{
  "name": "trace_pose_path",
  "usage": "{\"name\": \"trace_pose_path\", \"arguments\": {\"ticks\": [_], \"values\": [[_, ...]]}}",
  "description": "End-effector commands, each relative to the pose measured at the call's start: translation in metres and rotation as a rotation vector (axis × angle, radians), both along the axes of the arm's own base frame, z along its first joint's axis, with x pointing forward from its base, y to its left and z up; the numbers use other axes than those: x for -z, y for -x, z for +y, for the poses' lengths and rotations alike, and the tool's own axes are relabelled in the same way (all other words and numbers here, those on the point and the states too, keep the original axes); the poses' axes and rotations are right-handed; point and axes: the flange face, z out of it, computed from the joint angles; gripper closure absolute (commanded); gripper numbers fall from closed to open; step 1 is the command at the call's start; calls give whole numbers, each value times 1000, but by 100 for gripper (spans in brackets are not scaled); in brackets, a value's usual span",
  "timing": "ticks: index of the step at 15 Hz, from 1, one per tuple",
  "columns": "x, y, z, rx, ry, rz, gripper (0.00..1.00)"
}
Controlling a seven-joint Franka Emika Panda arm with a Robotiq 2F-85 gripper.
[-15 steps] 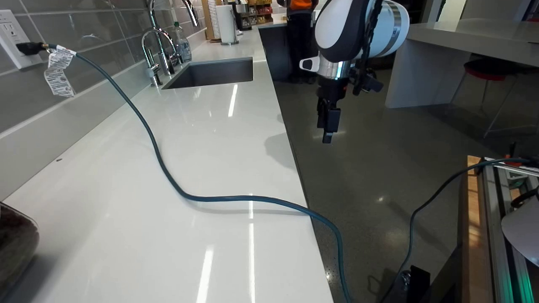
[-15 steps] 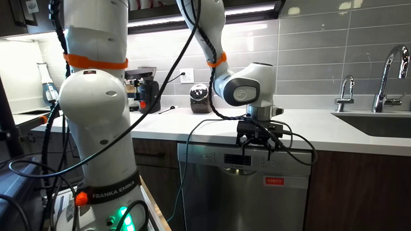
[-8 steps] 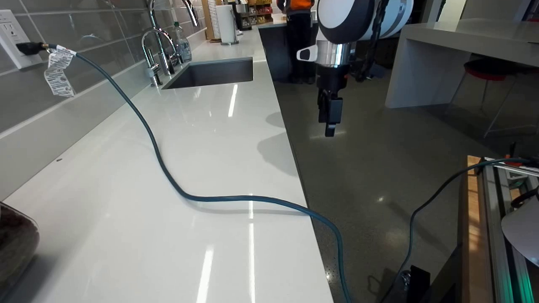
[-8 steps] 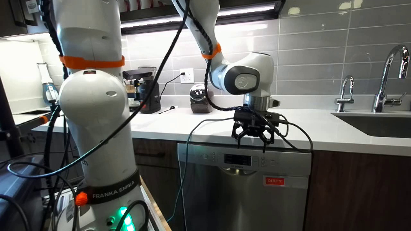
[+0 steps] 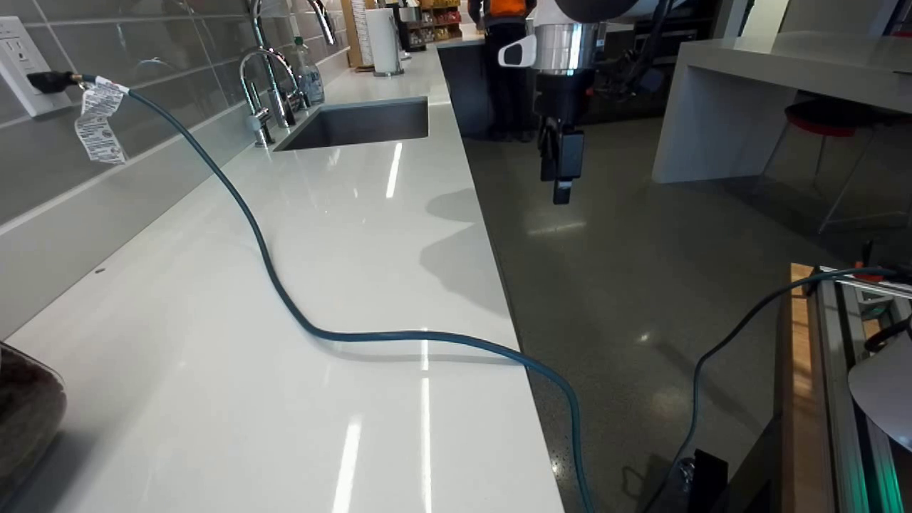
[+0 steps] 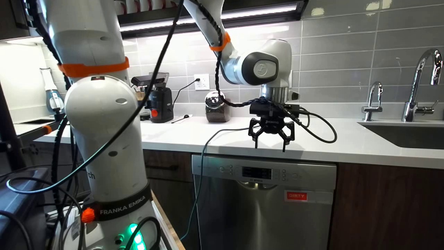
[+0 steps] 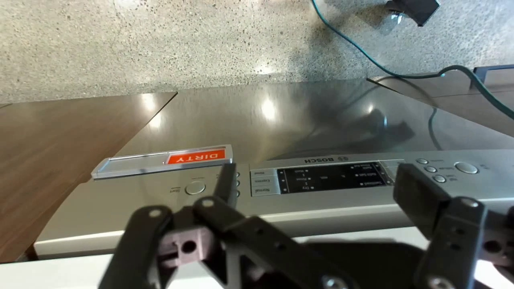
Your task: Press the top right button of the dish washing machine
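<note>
The dishwasher (image 6: 263,215) is stainless steel, with a control strip and dark display (image 6: 257,172) under the counter edge. A column of small buttons (image 6: 283,174) and a round button (image 6: 294,176) sit right of the display. In the wrist view the panel appears upside down; the round Start button (image 7: 195,188) shows plainly. The small buttons (image 7: 238,183) beside it are partly hidden by a finger (image 7: 227,182). My gripper (image 6: 270,146) is open and empty, pointing down, above and in front of the panel, apart from it. It also shows side-on in an exterior view (image 5: 561,194).
The white counter (image 5: 299,413) juts over the dishwasher top. A teal cable (image 5: 399,336) crosses it and hangs over the edge. A red DIRTY sign (image 6: 296,196) is on the door. A sink (image 6: 412,135) lies to the right. A person (image 5: 507,71) stands in the background.
My gripper has risen steadily, from in front of the control panel to above it, uncovering the buttons in an exterior view. It stays open. The dishwasher has not moved.
</note>
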Motion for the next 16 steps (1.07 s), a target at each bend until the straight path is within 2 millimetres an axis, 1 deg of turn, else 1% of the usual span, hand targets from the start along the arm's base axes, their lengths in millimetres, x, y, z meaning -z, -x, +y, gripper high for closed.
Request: {"name": "trace_pose_path", "arguments": {"ticks": [1,7,11,15,16], "values": [[-21,6,10,12,24,7,0],[-48,9,19,13,49,-44,0],[-62,10,22,9,72,-83,0],[-73,12,24,-10,89,-112,0],[-70,3,20,-9,69,-110,0]]}}
